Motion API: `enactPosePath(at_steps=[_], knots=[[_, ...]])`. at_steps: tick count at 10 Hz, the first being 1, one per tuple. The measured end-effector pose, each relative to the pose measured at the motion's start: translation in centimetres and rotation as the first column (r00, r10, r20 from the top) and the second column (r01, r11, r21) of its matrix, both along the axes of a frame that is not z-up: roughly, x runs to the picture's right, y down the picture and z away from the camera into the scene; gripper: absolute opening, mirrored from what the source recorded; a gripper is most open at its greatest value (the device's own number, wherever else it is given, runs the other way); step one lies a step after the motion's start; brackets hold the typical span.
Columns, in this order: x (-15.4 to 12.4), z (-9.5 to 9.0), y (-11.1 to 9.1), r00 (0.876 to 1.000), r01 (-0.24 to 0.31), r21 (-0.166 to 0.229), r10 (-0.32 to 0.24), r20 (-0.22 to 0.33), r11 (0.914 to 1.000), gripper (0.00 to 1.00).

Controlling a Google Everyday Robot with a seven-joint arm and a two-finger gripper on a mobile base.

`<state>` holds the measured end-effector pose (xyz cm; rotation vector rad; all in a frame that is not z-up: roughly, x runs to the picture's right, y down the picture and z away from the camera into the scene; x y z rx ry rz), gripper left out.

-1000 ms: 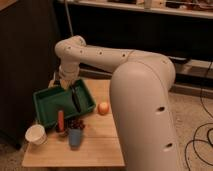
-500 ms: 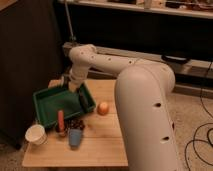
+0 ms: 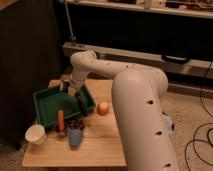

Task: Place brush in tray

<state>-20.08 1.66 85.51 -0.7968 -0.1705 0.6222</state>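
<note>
Camera view
Room: dim space, dark cabinet at left, a long shelf with a metal rail along the back wall, speckled floor with cables at right.
Worktop (image 3: 95, 145): small pale wooden top, standing in front of the dark cabinet.
Arm: the thick white arm rises from lower right, bends over the worktop and reaches down to its back left part.
Pincer (image 3: 75, 92): at the arm's end, low over the right rear part of the tray, near its right rim.
Pincer state: closed on the brush.
Tray (image 3: 45, 112): green, shallow, on the left of the worktop, turned at a slant to its edges.
Brush (image 3: 80, 102): a slim dark stick hanging below the pincer, its long axis running down and a little right, its lower end over the tray's front rim, near the right corner; the head cannot be picked out.
Key relation: the brush lies directly under the pincer, steep rather than flat, while the tray's open floor lies to the left and forward of it.
Judged next need: carry the brush leftward off the rim and lay it along the tray floor before letting go.
Orange stick (image 3: 60, 120): short, upright, at the tray's front corner, near the drop zone.
Dark bowl (image 3: 76, 123): just in front of the tray, beside the stick.
Blue cup (image 3: 75, 137): in front of the bowl.
White cup (image 3: 36, 134): at the left front corner.
Orange fruit (image 3: 103, 108): right of the tray, apart from it.
Risk, as a judgement: the brush could tip over the right rim toward the fruit.
</note>
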Motion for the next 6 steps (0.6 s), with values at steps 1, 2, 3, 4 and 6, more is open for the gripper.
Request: enactPosePath(at_steps=[1, 2, 3, 4, 6], knots=[[-0.5, -0.2, 0.2, 1.0, 0.014, -0.005, -0.014, 0.002, 0.9999, 0.0], [-0.9, -0.2, 0.4, 1.0, 0.027, -0.007, -0.027, 0.002, 0.9996, 0.02], [-1.3, -0.1, 0.8, 0.999, 0.039, -0.009, -0.039, -0.002, 0.9992, 0.08], [-1.8, 0.0, 1.2, 0.999, 0.05, -0.008, -0.05, -0.008, 0.9987, 0.21], [-2.2, 0.2, 1.3, 0.998, 0.058, -0.003, -0.058, -0.026, 0.9983, 0.41]])
